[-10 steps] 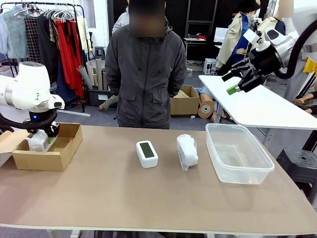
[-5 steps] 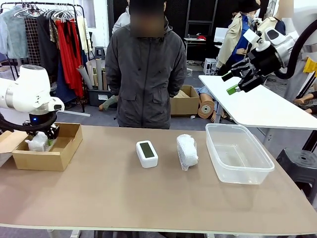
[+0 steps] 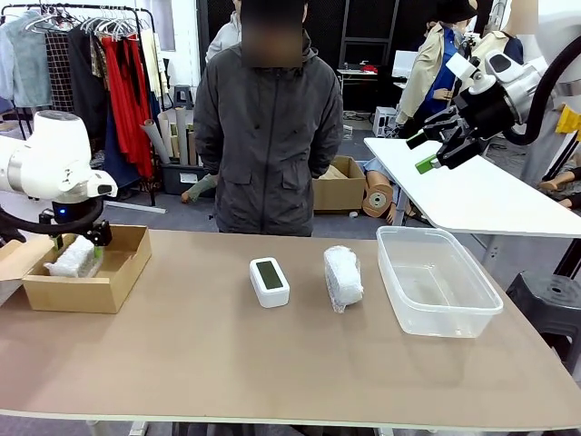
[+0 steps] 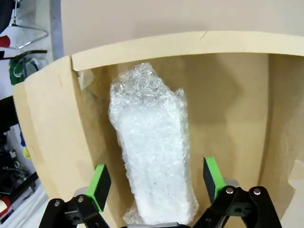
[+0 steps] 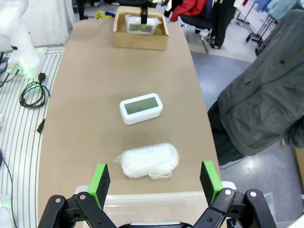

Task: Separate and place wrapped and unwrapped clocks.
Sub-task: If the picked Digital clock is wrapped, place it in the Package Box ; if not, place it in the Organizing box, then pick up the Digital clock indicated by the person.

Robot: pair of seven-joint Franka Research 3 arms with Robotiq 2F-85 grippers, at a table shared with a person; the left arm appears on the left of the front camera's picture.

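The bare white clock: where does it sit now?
In the front view the bare clock lies screen-up near the table's middle, just left of a wrapped bundle, not touching it.

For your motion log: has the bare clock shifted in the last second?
No: the clock sits exactly as far left of the tub as before.

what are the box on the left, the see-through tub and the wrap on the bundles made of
The box: brown cardboard, matte, with folded flaps and raw cut edges. The tub: clear hard plastic by the look, glossy, table showing through its walls. The bundle in the box and the bundle on the table: bubble wrap, a whitish translucent plastic film, its bubbles plain in the left wrist view.
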